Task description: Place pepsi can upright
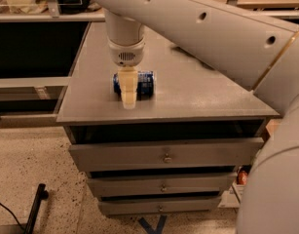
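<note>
The pepsi can (145, 83) lies on its side on the table (197, 99), directly beneath the end effector (130, 89), with its long axis running side to side across the view. Whether the end effector is clamped on it or apart, I cannot tell.

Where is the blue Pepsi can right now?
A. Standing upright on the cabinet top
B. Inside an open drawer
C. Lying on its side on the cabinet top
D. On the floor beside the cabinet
C: the pepsi can lies on its side on the grey cabinet top, near the front edge, with the robot's hand reaching down over it from above.
</note>
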`<state>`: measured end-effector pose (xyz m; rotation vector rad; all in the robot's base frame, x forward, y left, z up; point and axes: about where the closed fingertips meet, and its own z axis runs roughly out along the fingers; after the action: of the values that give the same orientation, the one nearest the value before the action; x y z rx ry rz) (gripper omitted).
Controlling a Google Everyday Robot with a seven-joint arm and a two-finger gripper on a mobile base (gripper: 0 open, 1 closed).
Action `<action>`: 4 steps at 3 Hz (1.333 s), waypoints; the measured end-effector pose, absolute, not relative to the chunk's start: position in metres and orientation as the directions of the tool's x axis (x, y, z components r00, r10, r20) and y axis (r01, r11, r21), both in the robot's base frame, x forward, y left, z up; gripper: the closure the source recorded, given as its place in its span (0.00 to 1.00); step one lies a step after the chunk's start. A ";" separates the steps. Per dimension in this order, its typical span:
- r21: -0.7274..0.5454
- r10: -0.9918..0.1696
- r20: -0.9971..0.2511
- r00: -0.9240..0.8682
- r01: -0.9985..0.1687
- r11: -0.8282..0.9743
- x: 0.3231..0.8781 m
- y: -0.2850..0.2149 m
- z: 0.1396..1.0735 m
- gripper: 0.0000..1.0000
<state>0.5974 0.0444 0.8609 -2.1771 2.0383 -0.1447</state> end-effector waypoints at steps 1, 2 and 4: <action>-0.148 -0.998 -0.032 0.060 -0.987 -0.055 0.603 0.054 0.849 0.00; -0.121 -0.998 -0.038 0.053 -0.991 -0.048 0.607 0.061 0.841 0.12; -0.091 -0.998 -0.054 0.031 -0.996 -0.026 0.612 0.066 0.833 0.53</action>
<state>0.6125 0.0657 0.8334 -2.1794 2.1169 -0.0371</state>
